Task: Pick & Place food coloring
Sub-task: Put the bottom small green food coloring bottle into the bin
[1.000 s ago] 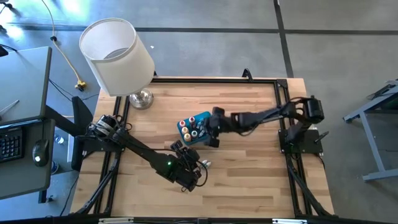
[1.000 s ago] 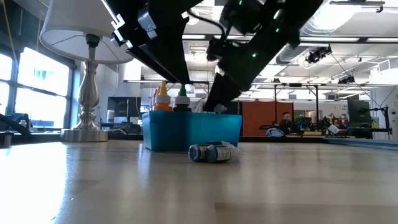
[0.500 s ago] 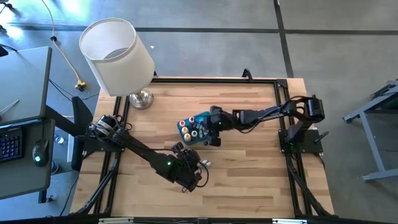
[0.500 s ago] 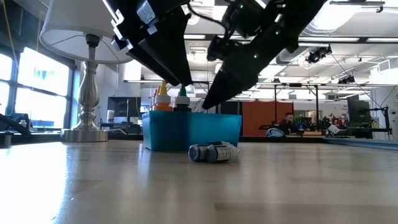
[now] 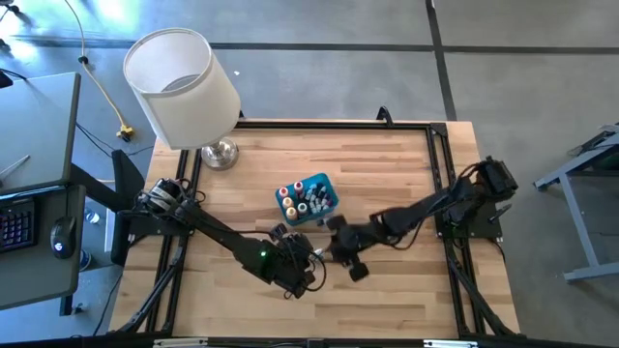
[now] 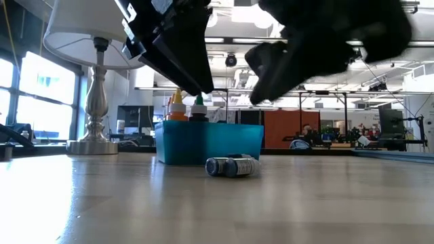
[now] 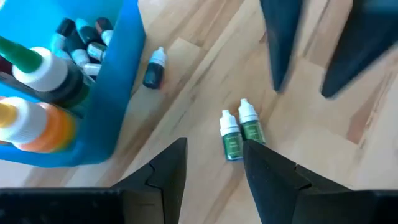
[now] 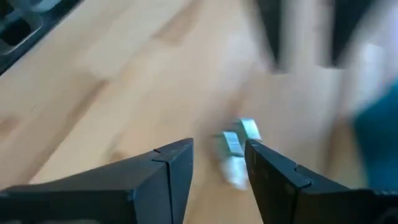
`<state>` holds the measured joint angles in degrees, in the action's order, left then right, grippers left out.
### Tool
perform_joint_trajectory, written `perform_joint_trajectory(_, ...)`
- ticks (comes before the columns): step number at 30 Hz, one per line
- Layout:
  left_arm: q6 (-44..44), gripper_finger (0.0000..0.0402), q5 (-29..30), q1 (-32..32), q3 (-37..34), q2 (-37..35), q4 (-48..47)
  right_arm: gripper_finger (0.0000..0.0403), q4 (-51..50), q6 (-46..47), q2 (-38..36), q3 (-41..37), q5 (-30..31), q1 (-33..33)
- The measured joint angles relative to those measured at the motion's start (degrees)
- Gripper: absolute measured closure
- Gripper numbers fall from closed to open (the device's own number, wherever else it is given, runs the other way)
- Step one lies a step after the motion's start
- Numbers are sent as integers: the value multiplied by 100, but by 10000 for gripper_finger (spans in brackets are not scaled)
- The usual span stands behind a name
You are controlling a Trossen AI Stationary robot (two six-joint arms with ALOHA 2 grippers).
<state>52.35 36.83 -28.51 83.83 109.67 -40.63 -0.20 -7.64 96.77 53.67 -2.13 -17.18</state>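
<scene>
Food-coloring bottles [image 7: 240,130] lie paired near the table's middle; both empty, part-open grippers converging there risk colliding.

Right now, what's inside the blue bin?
The blue bin holds food coloring bottles: an orange one, a green-tipped one and several dark, capped ones lying jumbled. Its floor and lower contents are hidden.

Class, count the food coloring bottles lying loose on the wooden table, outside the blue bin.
3: two green bottles lie side by side between both arms; one dark bottle lies beside the blue bin. Others may be hidden.
</scene>
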Motion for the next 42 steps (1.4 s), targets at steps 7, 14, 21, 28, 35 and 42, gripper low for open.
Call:
perform_joint_trajectory(7,-74,250,-32,2,0,0,67,263,2009,-792,568,-564,-159,-234)
perform_joint_trajectory(14,-90,250,-31,2,0,0,59,263,2245,-616,1087,-501,-346,10)
perform_joint_trajectory(21,-90,250,-34,2,0,0,52,263,2461,-637,1363,-483,-228,82)
perform_joint_trajectory(28,-90,250,-40,1,0,0,49,263,2244,-637,1386,-497,-34,78)
perform_joint_trajectory(35,-89,250,-43,2,0,0,54,263,1941,-708,1373,-488,8,78)
perform_joint_trajectory(42,-89,250,-45,2,0,0,54,279,1863,-691,1369,-488,1,67)
